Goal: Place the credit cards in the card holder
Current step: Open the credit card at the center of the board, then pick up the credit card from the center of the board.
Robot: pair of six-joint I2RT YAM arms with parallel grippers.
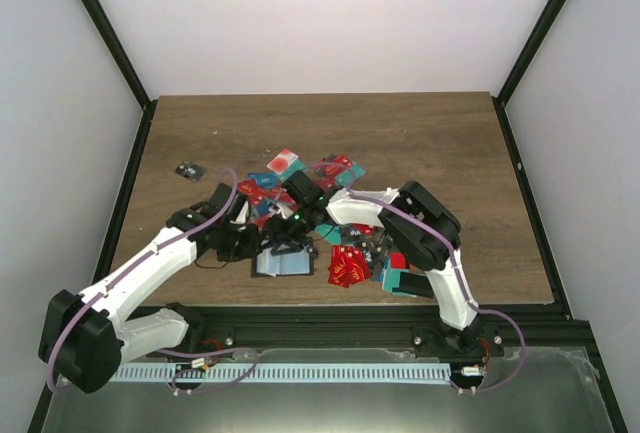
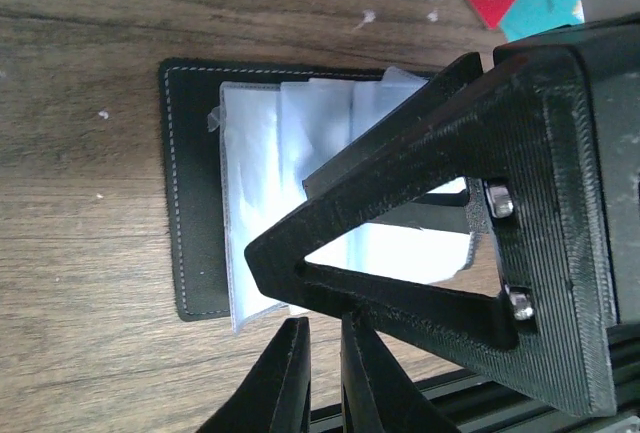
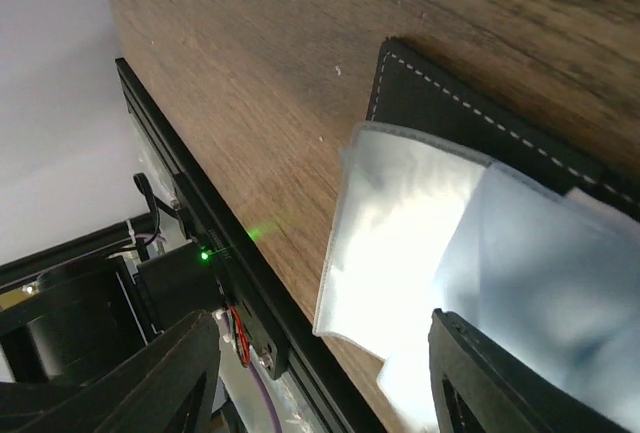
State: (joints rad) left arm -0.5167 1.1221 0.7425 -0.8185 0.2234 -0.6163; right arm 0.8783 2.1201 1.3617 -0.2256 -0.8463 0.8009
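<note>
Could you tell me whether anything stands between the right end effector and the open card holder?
Nothing visible does: the right end effector hangs over the clear pockets of the card holder, jaws apart.

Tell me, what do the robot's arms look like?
The left arm and right arm are white tubes with chunky black joints. A purple cable runs along each. The left gripper and right gripper have black, ridged plastic fingers. A tiny green light glows near the grippers.

The top camera looks down from high at 6 o'clock over the whole table, while both wrist cameras sit close above the card holder, shared by all.
</note>
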